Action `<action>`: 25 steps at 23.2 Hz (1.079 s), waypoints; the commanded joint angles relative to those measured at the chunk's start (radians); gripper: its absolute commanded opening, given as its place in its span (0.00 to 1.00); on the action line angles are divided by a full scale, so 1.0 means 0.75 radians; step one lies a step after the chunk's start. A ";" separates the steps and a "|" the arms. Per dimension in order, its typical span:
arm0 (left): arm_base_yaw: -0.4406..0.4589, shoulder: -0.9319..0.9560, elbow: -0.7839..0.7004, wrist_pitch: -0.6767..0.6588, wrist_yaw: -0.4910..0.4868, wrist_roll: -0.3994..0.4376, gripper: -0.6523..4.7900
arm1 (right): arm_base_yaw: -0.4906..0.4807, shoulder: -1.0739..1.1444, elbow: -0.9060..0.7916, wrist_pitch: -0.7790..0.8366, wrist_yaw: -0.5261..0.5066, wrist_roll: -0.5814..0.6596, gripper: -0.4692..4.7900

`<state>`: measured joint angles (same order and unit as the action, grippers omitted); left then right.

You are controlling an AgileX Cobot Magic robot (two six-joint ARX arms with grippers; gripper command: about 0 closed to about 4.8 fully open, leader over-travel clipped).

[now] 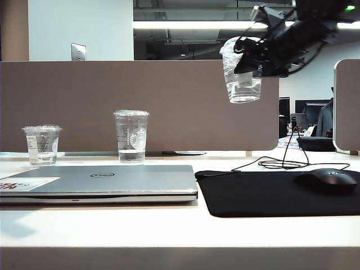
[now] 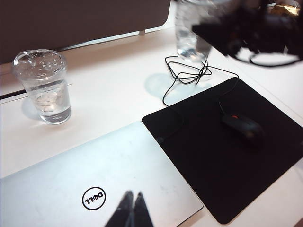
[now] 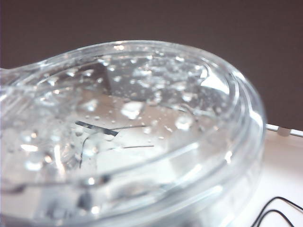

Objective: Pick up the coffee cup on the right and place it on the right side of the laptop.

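Note:
The coffee cup (image 1: pixel 243 84), clear with a white label and a little liquid, hangs high in the air above the table's right side, over the black mouse pad. My right gripper (image 1: pixel 254 61) is shut on its upper part, the cup tilting slightly. In the right wrist view the cup's wet lid (image 3: pixel 132 123) fills the picture and hides the fingers. The left wrist view shows the cup (image 2: pixel 187 28) beside the dark right arm. The closed silver laptop (image 1: pixel 112 180) lies at front left. My left gripper (image 2: pixel 133 197) is shut and empty, high over the laptop lid (image 2: pixel 57 179) beside its round logo.
A clear cup with a siren logo (image 1: pixel 131 138) and a squat labelled cup (image 1: pixel 42 145) stand behind the laptop. A black mouse pad (image 1: pixel 270 194) with a mouse (image 1: pixel 329 180) lies right of the laptop, its cable (image 1: pixel 281 163) coiled behind. A brown partition (image 1: pixel 140 101) closes the back.

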<state>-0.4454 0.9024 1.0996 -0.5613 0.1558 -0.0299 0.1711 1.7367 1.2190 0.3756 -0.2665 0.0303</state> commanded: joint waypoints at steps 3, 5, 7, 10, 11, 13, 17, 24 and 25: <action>0.002 -0.002 0.009 0.013 0.007 0.005 0.11 | 0.002 -0.132 -0.292 0.372 -0.003 0.073 0.52; 0.003 -0.002 0.009 0.012 0.007 0.005 0.11 | 0.006 -0.160 -0.393 0.450 -0.006 0.076 0.52; 0.002 -0.002 0.009 0.012 0.007 0.005 0.11 | 0.020 -0.175 -0.478 0.511 -0.005 0.076 0.52; 0.002 -0.002 0.009 0.011 0.007 0.005 0.11 | 0.057 -0.178 -0.598 0.572 -0.023 0.078 0.52; 0.002 -0.002 0.009 0.012 0.007 0.005 0.11 | 0.078 -0.177 -0.642 0.587 -0.023 0.078 0.52; 0.003 -0.002 0.009 0.012 0.007 0.005 0.11 | 0.098 -0.176 -0.684 0.593 -0.021 0.076 0.53; 0.002 -0.002 0.009 0.012 0.007 0.005 0.11 | 0.113 -0.173 -0.754 0.621 0.010 0.074 0.53; 0.002 -0.002 0.009 0.014 0.007 0.005 0.11 | 0.116 -0.131 -0.827 0.695 0.069 0.074 0.53; 0.002 -0.002 0.009 0.012 0.007 0.005 0.11 | 0.116 -0.119 -0.827 0.698 0.069 0.074 0.53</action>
<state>-0.4454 0.9024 1.0996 -0.5621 0.1562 -0.0299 0.2569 1.6440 0.5934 0.8505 -0.2111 0.0864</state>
